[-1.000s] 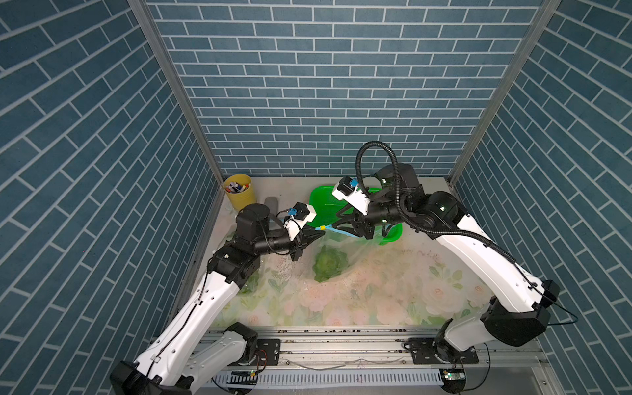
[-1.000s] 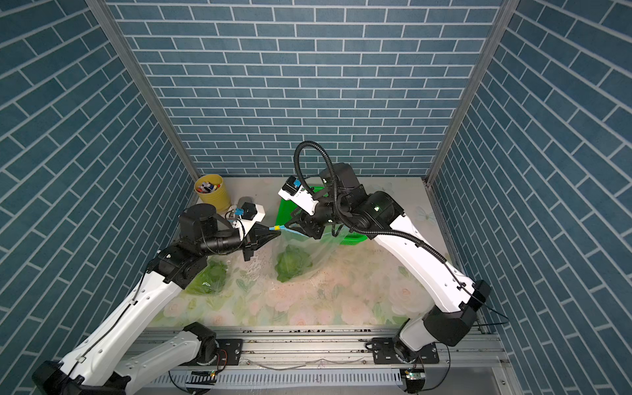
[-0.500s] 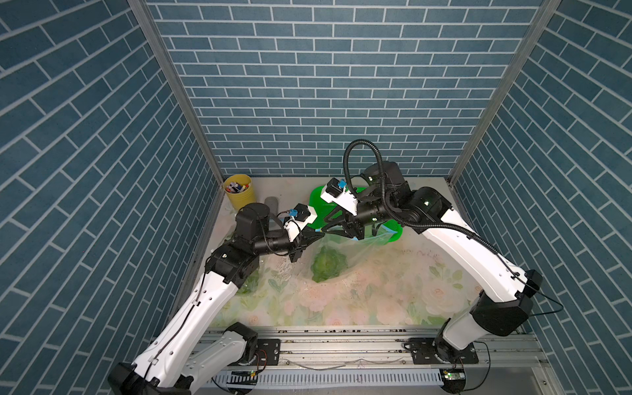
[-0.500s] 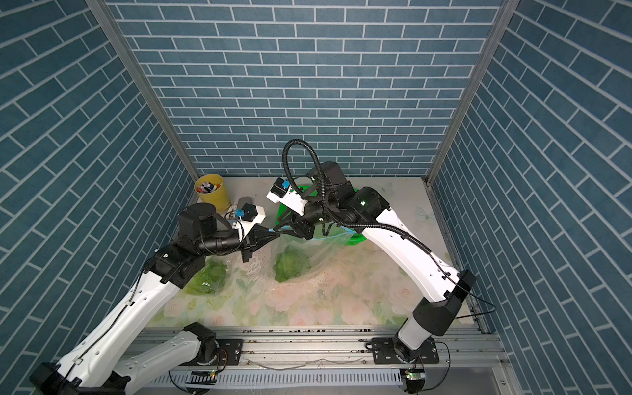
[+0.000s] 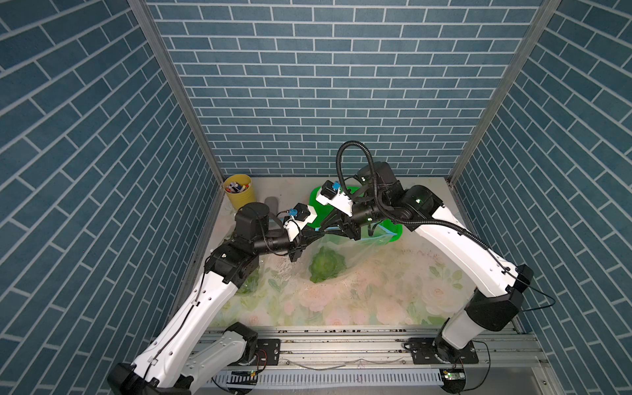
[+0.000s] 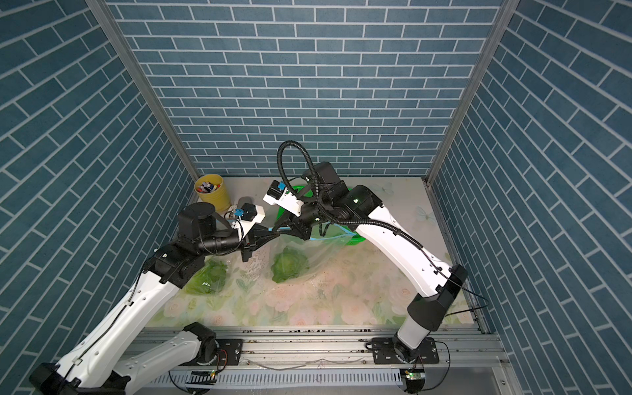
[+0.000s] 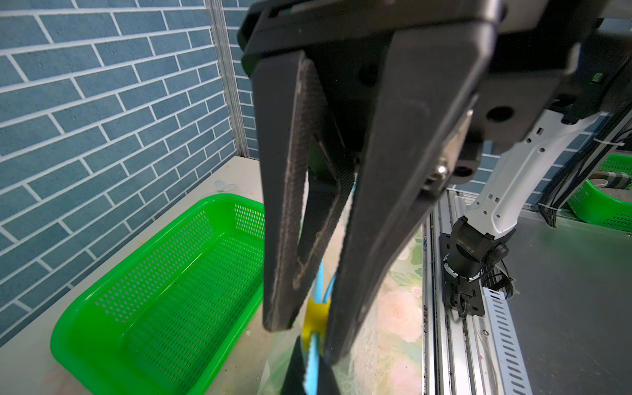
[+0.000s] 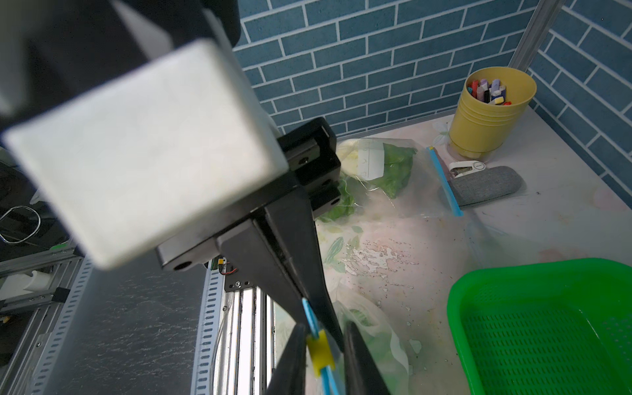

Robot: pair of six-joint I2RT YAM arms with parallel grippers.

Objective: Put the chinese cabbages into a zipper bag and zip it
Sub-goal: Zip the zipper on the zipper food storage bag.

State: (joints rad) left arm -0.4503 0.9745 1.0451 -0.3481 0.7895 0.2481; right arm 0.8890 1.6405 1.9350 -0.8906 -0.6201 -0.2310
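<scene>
Only wrist views show zipper bag (image 8: 372,337) slider (image 8: 319,352) between right tool (image 8: 324,326) tips.

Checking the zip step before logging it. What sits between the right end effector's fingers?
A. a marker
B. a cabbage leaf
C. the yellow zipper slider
C: in the right wrist view the yellow zipper slider sits between the fingers of the right end effector.
</scene>
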